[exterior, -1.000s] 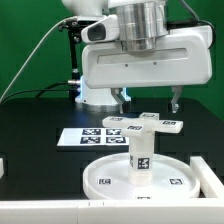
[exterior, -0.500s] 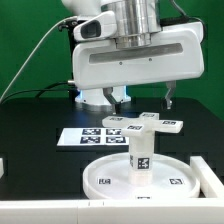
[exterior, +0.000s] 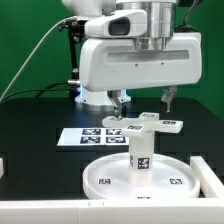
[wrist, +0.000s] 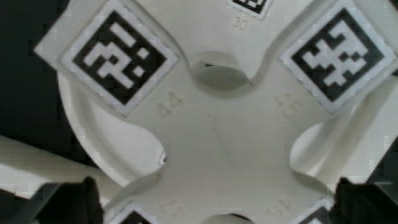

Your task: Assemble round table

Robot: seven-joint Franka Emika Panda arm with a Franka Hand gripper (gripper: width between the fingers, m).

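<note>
The large rimmed round disc (exterior: 110,180) lies flat at the front of the black table. The short post (exterior: 141,155) stands upright on its middle. The cross-shaped foot (exterior: 146,125) sits on top of the post, its arms level, and it fills the wrist view (wrist: 222,110) with its tags showing. My gripper (exterior: 143,100) hangs just above the foot, open and empty, with one finger on either side and touching nothing. In the wrist view my gripper (wrist: 214,205) shows only as dark fingertips (wrist: 71,200) at the two corners.
The marker board (exterior: 88,136) lies flat behind the disc, toward the exterior view's left. A plain white block (exterior: 212,172) stands at the exterior view's right edge. A white ledge (exterior: 40,212) runs along the front. A green backdrop stands behind.
My hand has shifted slightly sideways above the foot. The jaws stay open. The disc, post and foot have not moved.
</note>
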